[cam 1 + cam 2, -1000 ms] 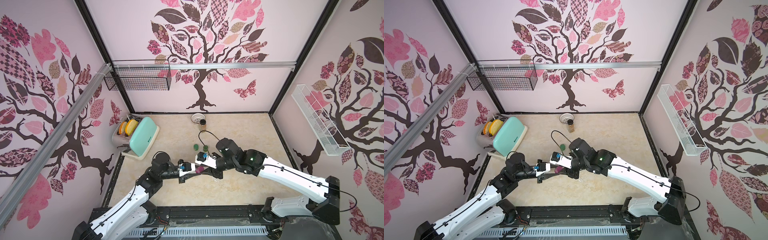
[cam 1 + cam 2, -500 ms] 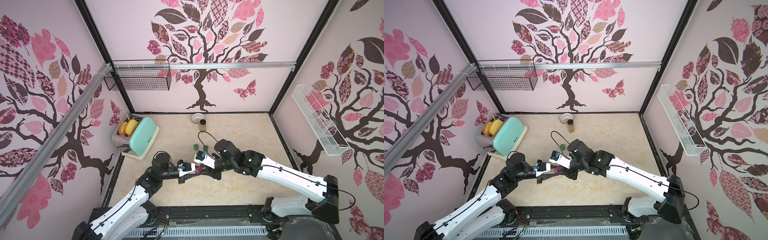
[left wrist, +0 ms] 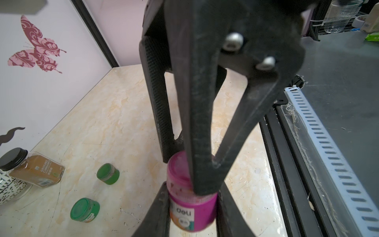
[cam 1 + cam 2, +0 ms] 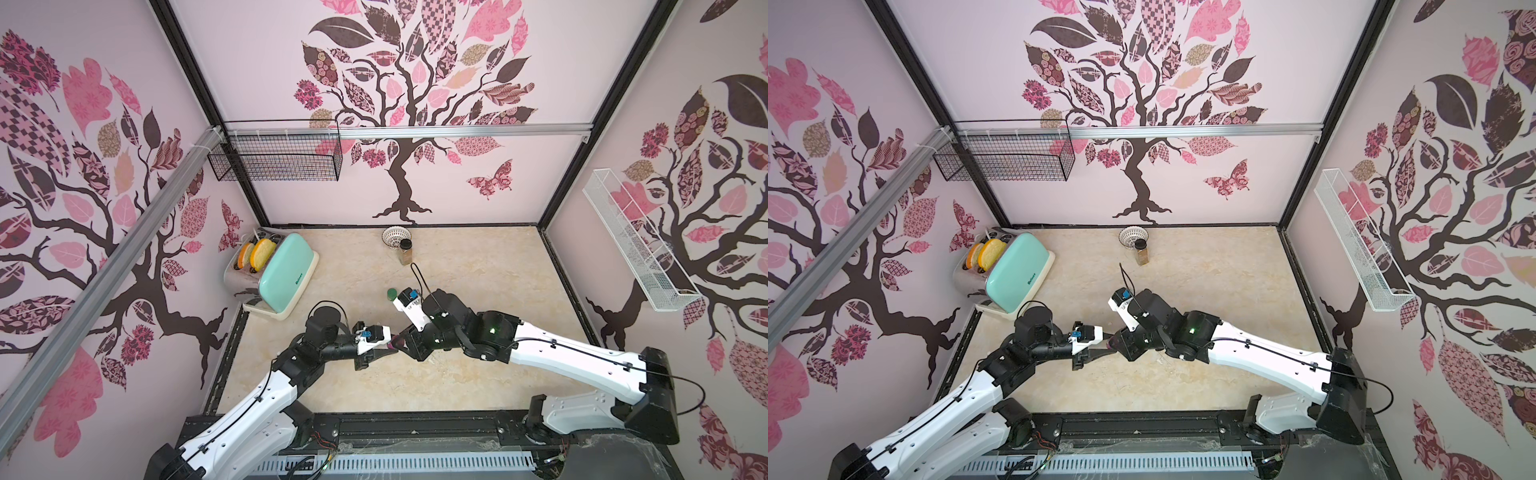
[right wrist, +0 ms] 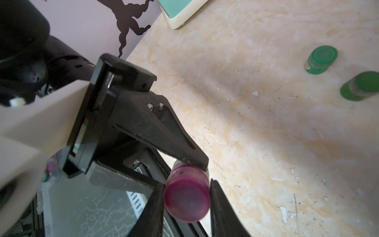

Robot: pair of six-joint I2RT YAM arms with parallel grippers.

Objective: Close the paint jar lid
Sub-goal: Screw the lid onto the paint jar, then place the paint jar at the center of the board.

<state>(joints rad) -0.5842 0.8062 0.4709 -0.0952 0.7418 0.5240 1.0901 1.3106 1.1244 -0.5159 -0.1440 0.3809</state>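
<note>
A magenta paint jar (image 3: 196,213) is held above the floor near the front, and my left gripper (image 3: 192,205) is shut on its body. The jar's pink lid (image 5: 187,201) sits on top of it, with my right gripper (image 5: 187,195) shut around it from the opposite side. In both top views the two grippers meet tip to tip at the jar (image 4: 394,344) (image 4: 1111,343), the left gripper (image 4: 386,352) reaching from the left and the right gripper (image 4: 406,343) from the right. The lid (image 3: 178,166) is partly hidden by a right finger.
Two green paint jars (image 3: 108,174) (image 3: 84,209) stand on the marble floor just behind the grippers. Farther back are a cinnamon jar (image 4: 405,251) and a small white basket (image 4: 395,237). A mint toaster (image 4: 282,272) sits at the left wall.
The right wrist has shifted and turned a good way at the jar while keeping its hold. The left arm and the jar have stayed put.
</note>
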